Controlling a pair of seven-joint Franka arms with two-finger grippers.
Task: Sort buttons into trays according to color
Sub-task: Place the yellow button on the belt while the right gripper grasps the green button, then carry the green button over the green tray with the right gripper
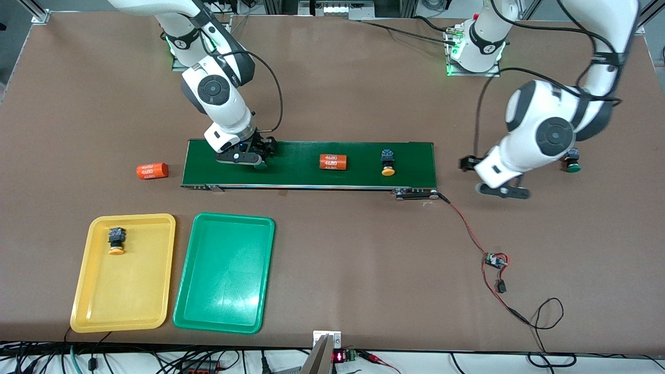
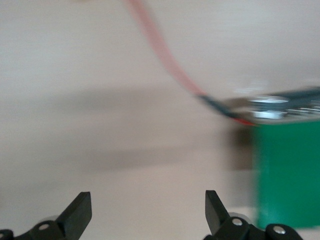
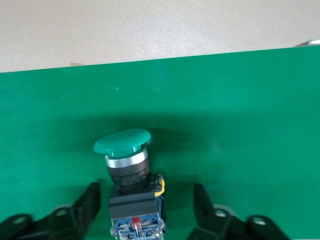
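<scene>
A green-capped button (image 3: 131,165) lies on its side on the dark-green belt (image 1: 306,153), toward the right arm's end. My right gripper (image 1: 252,156) (image 3: 147,205) is low over it and open. Its fingers (image 3: 89,202) stand on either side of the button's black-and-blue body with gaps showing. Another yellow-capped button (image 1: 387,162) lies on the belt nearer the left arm's end. In the yellow tray (image 1: 150,270) rests a yellow-capped button (image 1: 116,240). The green tray (image 1: 223,280) holds nothing. A second green-capped button (image 1: 572,160) sits on the table by the left arm. My left gripper (image 1: 488,179) (image 2: 148,212) hangs open and holds nothing over the table beside the belt's end.
An orange cylinder marked 4680 (image 1: 333,162) lies mid-belt, and another (image 1: 152,170) lies on the table off the belt's end by the right arm. A red wire (image 1: 467,228) runs from the belt's corner to a small circuit board (image 1: 496,261).
</scene>
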